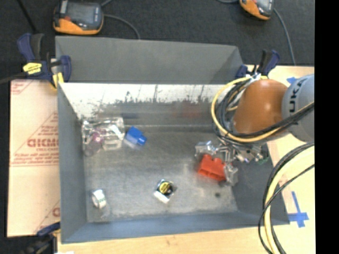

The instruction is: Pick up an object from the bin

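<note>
grey metal bin [159, 97] on a light wooden board, with the gripper [218, 162] low at a red block [211, 168] near the right wall.
the red block, a small angular plastic piece, lies on the bin floor at the right, and the gripper sits right at it, under the arm's orange cover [257, 107]; whether the claw is open or closed on the block cannot be told, since the wrist and cables hide that part. the block looks to be resting on the floor, so by my reading nothing is lifted yet: the approach is done, the grasp unconfirmed, the lift left. well apart lie a small yellow-and-black piece [164, 189] at front centre, a blue cap [136, 137] beside a clear plastic package [102, 134] at back left, and a small silver thing [98, 198] at front left.
</note>
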Tool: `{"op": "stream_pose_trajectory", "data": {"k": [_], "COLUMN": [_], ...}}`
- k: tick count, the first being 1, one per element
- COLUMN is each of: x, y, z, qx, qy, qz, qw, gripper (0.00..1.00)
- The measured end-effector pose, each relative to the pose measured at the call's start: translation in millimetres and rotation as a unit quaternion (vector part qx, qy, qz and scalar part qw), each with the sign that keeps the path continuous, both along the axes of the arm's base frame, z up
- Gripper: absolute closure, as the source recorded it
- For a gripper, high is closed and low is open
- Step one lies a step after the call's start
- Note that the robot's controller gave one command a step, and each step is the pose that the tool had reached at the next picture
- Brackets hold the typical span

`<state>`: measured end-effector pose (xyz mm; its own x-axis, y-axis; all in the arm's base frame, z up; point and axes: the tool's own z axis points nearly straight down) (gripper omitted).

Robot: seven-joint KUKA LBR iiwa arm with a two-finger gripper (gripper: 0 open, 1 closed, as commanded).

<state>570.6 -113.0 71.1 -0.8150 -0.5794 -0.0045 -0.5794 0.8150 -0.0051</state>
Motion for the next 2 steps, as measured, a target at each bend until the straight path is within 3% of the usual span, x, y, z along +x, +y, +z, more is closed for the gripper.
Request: {"op": "stream_pose_trajectory", "data": {"k": [1,2], "x": [0.1,24.6], "y": [2,-27], "z": [0,157], "qx": [0.001,-0.001], "qy": [0.0001,-0.0032], "qz": [0.002,0.015], "qw": [1.0000,0.9999], "gripper": [1.00,1.00]}}
